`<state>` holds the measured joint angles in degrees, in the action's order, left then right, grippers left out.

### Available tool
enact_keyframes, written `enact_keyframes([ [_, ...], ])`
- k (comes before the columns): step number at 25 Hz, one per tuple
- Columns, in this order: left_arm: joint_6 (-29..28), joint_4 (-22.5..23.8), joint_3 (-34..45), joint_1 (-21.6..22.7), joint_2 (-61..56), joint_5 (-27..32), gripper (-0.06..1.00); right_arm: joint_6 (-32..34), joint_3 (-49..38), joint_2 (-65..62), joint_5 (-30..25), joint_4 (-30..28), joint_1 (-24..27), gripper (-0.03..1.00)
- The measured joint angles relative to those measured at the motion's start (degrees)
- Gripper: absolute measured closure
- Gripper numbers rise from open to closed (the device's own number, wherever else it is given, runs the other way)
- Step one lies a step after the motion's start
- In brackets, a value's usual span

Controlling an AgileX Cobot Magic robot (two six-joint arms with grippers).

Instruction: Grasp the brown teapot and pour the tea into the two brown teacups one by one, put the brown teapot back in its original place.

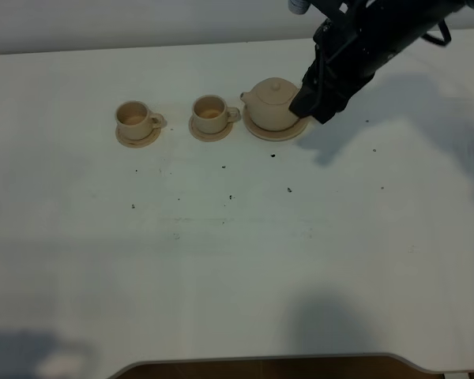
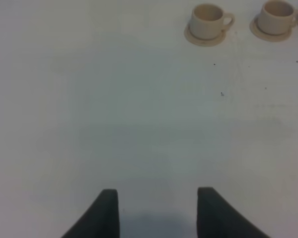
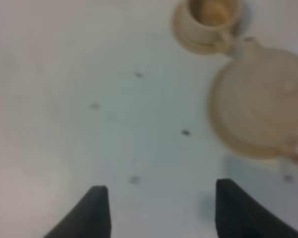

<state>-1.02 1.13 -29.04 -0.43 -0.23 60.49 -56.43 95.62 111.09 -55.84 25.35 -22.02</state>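
The brown teapot (image 1: 272, 101) stands upright with its lid on, on a wide saucer (image 1: 267, 136), the original place, at the back of the table. Left of it the two brown teacups (image 1: 211, 113) (image 1: 134, 118) sit on small saucers. My right gripper (image 1: 314, 106) hangs open close to the teapot's right side, with nothing between its fingers. In the right wrist view the right gripper (image 3: 161, 208) is over bare table, with the teapot (image 3: 263, 104) off to one side and a teacup (image 3: 211, 15) beyond. My left gripper (image 2: 158, 210) is open and empty, far from the teacups (image 2: 207, 20) (image 2: 275, 15).
The white table (image 1: 237, 260) has small dark specks (image 1: 289, 189) scattered in front of the tea set. Its front edge runs along the bottom of the high view. The left arm is outside the high view.
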Motion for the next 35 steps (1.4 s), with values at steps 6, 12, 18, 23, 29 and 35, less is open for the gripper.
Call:
enact_keyframes([
  [6, 0.0, 0.0, 0.0, 0.0, 0.0, 0.0, 0.58, -2.5, 7.2, 6.32, -0.33, -9.57, 0.2, 0.48],
  [12, 0.0, 0.0, 0.0, 0.0, 0.0, 0.0, 0.58, -11.8, 18.36, 15.18, -1.69, -9.17, 2.1, 0.48],
  [18, 0.0, 0.0, 0.0, 0.0, 0.0, 0.0, 0.58, -23.75, 27.9, 22.96, -2.87, -4.36, 2.76, 0.48],
  [23, 0.0, 0.0, 0.0, 0.0, 0.0, 0.0, 0.58, -27.53, 29.57, 26.29, -4.32, -3.1, 3.55, 0.48],
  [29, 0.0, 0.0, 0.0, 0.0, 0.0, 0.0, 0.58, -30.81, 29.68, 29.39, -3.38, -3.72, 3.68, 0.48],
  [35, 0.0, 0.0, 0.0, 0.0, 0.0, 0.0, 0.58, -32.62, 29.74, 29.66, 0.38, -4.05, 3.68, 0.53],
])
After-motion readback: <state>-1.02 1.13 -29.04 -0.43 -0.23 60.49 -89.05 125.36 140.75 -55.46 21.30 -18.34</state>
